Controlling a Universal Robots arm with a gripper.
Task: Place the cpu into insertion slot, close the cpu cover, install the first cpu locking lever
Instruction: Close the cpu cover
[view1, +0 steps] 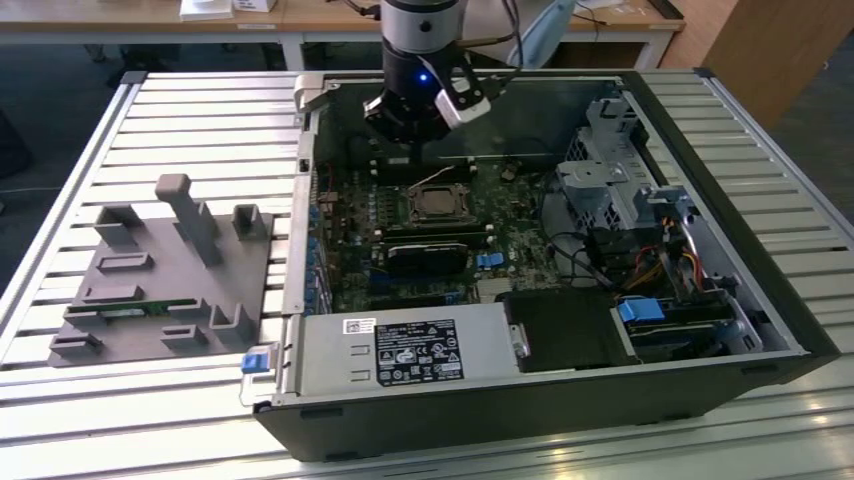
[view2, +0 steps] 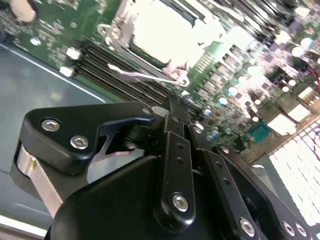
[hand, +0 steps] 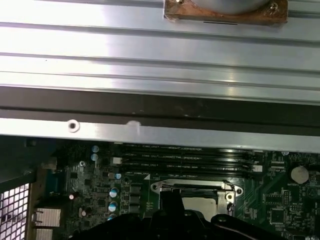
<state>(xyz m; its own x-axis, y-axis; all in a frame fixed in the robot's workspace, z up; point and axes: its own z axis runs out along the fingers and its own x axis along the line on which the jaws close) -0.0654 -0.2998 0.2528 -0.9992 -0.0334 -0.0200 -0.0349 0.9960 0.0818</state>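
Under the claw (view1: 407, 125): slatted metal table (view1: 80, 150) with an open computer case (view1: 534, 420) lying on its side. The claw hangs over the case's far end, above the green board (view1: 521, 215).

Off to the exterior view's left of the claw, well apart from it and outside the case: grey holder block (view1: 160, 290) on the table. At the case's near end, well away from the claw: grey power supply box (view1: 400, 350).

Claw looks clenched in both wrist views (view2: 175, 107) (hand: 170, 197), tips together, nothing between them. It's off the board and touching nothing.

Socket (view1: 438, 205) is on the board just ahead of the claw tips, close below them. Long black memory slots (view2: 115, 70) run right beside it.

Cover frame (view2: 120, 22) looks down flat on the socket, and its edge also shows in the first wrist view (hand: 192, 185).

Chip (view2: 160, 30) is seated in the socket, its pale metal face showing through the frame window. It's also in the first wrist view (hand: 200, 204), right beside the claw tip.

Lever (view2: 135, 75): thin wire at the socket edge on the claw's side. It sticks out loose and isn't tucked down. In the exterior view it stands up off the socket (view1: 434, 178) toward the claw.
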